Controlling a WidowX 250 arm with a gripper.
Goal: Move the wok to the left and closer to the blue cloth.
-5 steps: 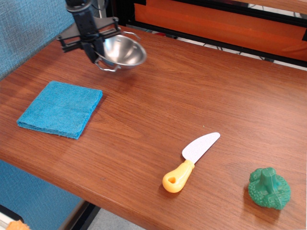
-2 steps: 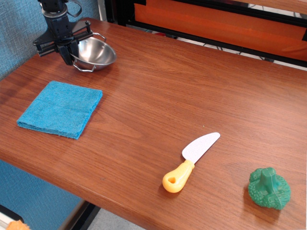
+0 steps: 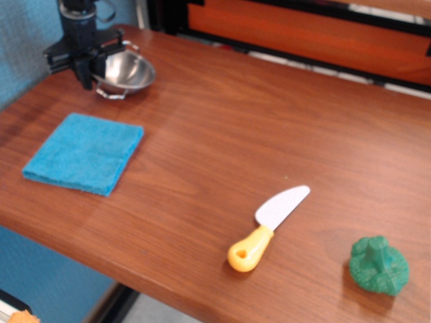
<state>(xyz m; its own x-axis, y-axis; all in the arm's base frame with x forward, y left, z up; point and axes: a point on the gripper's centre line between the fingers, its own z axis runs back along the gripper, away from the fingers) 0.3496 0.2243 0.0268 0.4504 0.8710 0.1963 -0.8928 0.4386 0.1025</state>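
Observation:
The wok is a small shiny steel bowl with wire loop handles, at the far left back of the wooden table. My black gripper stands at its left rim and is shut on that rim. The wok sits at or just above the tabletop; I cannot tell if it touches. The blue cloth lies flat in front of the wok, a short gap nearer the camera, close to the table's left edge.
A toy knife with a yellow handle lies near the front edge at centre right. A green toy broccoli sits at the front right. A blue wall panel is close behind the gripper on the left.
My gripper has carried the wok leftward, from the back middle-left to the far left corner. It now sits directly behind the cloth.

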